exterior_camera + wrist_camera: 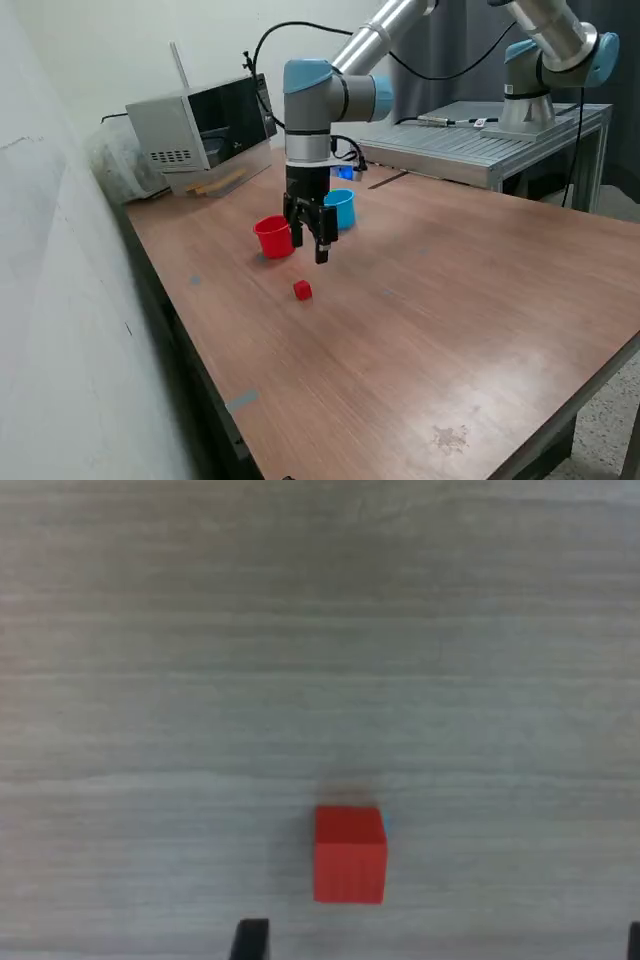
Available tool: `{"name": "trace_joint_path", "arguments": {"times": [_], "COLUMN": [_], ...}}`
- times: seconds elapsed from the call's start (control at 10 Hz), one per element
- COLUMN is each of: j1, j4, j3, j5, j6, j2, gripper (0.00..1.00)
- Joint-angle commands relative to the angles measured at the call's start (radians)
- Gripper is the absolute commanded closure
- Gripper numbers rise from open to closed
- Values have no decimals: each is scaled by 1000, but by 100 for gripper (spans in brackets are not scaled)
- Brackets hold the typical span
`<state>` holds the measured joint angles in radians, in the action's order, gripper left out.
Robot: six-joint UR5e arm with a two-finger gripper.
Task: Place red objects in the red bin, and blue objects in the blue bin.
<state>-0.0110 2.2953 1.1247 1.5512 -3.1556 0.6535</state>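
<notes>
A tiny red cube [302,290] lies alone on the wooden table [450,330], and the wrist view shows the red cube [349,853] close up on the wood grain. My gripper [310,245] hangs almost straight above the cube, fingers apart and holding nothing. In the wrist view only the two dark fingertips [250,938] show at the frame's edge, wide apart. The red bin [272,237] stands upright just on the exterior view's left of the gripper. The blue bin [341,208] stands behind the gripper, partly hidden by it. Blue objects are in view.
A grey box-like appliance [200,125] sits at the table's far corner on the exterior view's left. A metal platform [480,140] carrying a second arm base [530,100] stands behind the table. A wall [60,300] runs along the exterior view's left edge.
</notes>
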Motion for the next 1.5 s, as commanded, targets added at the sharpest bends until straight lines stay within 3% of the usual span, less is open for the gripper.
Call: {"name": "trace_joint_path", "arguments": {"times": [0.0, 0.8, 0.9, 1.4], "j1": [-4, -33, -40, -50], "j4": [22, 61, 62, 56], "j3": [-20, -88, -88, -72], "j5": [0, -2, 0, -3], "j6": [-1, 0, 0, 3], "j2": [-53, -127, -129, -127], "gripper": [0, 0, 100, 100]}}
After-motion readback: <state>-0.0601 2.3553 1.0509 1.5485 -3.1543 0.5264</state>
